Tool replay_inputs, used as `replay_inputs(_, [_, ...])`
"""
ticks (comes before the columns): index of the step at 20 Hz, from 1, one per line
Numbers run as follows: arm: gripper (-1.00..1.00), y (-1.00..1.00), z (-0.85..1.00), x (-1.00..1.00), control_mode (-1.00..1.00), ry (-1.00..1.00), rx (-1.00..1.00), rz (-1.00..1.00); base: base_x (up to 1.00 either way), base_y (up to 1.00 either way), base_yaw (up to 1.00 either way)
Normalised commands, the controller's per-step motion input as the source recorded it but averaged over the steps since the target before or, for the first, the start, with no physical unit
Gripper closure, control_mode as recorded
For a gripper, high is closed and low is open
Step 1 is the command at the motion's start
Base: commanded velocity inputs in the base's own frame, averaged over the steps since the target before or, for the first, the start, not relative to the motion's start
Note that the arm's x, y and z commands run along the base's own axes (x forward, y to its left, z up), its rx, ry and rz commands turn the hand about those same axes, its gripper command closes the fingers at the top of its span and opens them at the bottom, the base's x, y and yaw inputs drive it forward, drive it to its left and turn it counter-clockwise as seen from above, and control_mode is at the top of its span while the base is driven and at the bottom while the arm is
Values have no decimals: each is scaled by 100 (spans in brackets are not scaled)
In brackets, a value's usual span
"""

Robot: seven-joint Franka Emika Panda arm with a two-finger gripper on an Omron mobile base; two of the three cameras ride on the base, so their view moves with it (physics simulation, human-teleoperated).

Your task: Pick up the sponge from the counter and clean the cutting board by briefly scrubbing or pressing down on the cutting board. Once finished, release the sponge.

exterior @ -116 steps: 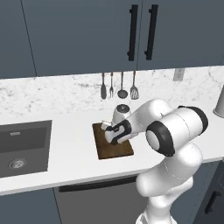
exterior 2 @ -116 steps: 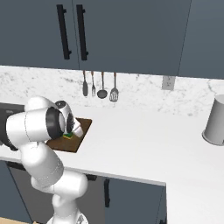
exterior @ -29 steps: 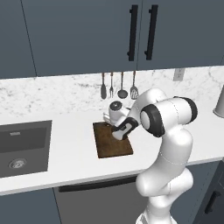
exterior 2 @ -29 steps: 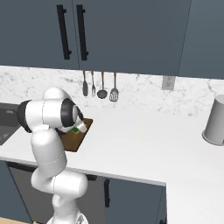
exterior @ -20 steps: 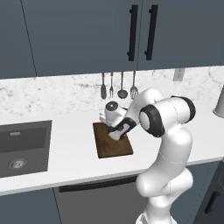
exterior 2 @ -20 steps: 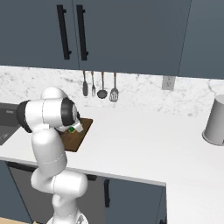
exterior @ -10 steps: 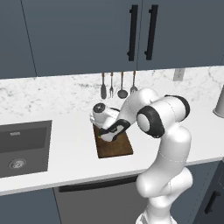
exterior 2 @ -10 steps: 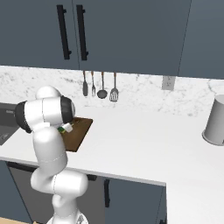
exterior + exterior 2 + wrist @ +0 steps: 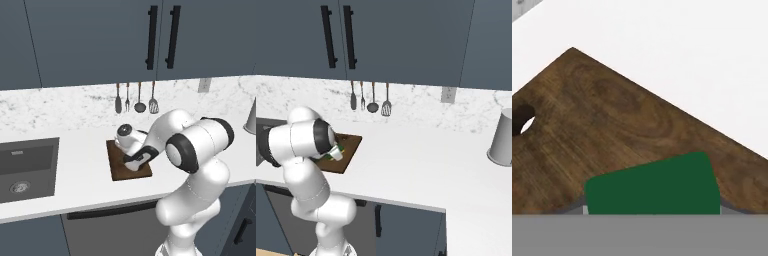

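- One sponge [image 9: 654,186], green face toward the hand camera, sits low over the cutting board [image 9: 120,168]; whether it touches the wood cannot be told.
- Cutting board lies flat on the white tabletop [image 9: 80,172], right of the dark sink [image 9: 27,167], its small hole [image 9: 522,120] near one short edge.
- Tool [image 9: 134,162] pinches the sponge above the board.

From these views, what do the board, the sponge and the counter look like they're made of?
Board: wood by the look, dark brown with swirling grain, matte. Sponge: flat matte green top with rounded corners, probably a scouring layer; its lower layer is hidden here. Counter: smooth plain white, maybe laminate or stone, hard to say.
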Motion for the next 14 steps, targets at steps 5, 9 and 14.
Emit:
replay_inputs(5, [100,-43,0,3,-100,0,0,-12,0,0,0])
replay_inputs(9, [100,-28,0,-9,-100,0,0,-9,0,0,0])
replay_inputs(14, [100,13,-4,-20,-100,0,0,-7,0,0,0])
